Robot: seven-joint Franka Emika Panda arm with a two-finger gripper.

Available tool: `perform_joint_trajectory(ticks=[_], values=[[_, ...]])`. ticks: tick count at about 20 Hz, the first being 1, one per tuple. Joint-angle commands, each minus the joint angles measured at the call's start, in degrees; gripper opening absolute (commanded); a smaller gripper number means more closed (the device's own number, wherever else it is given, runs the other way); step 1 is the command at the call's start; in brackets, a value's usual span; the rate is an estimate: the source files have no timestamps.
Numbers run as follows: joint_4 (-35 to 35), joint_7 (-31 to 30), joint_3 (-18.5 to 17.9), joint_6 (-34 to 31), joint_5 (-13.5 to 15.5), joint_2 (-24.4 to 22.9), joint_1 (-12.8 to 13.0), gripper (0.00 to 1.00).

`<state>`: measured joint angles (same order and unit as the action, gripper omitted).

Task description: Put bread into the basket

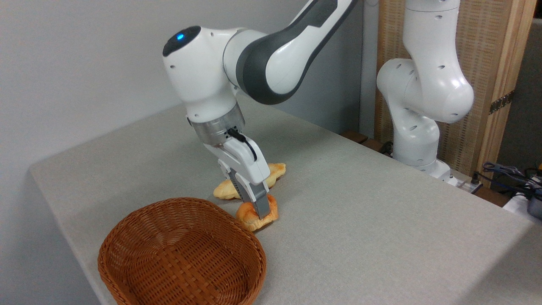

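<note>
Reaching down over table (381,212), gripper (261,211) sits on bread (254,217), near finger (261,204) crossing bun's top face. Far finger hidden behind near one; jaws' state cannot tell, whether clenched on bun or merely around it. Bread rests on table, just right of basket (182,254) rim, close but touching unclear. Basket interior holds nothing. Pale-yellow loaf (277,171) lies behind gripper, partly covered by it, just beyond bread.

table (360,203) open to the right, basket (182,254) and loaf (277,171) crowding bread (250,218)
</note>
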<state>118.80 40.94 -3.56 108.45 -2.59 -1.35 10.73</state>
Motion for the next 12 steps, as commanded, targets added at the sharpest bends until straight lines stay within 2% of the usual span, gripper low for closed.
perform_joint_trajectory(ticks=[1, 7, 12], values=[[-3.5, 1.6, -0.7, -4.5, 2.0, -2.8, 0.4, 0.41], [-9.2, 1.5, -0.7, -4.0, 5.8, -2.6, 0.5, 0.42], [-9.5, 2.1, -0.7, 6.8, 5.8, -1.2, 0.4, 0.43]])
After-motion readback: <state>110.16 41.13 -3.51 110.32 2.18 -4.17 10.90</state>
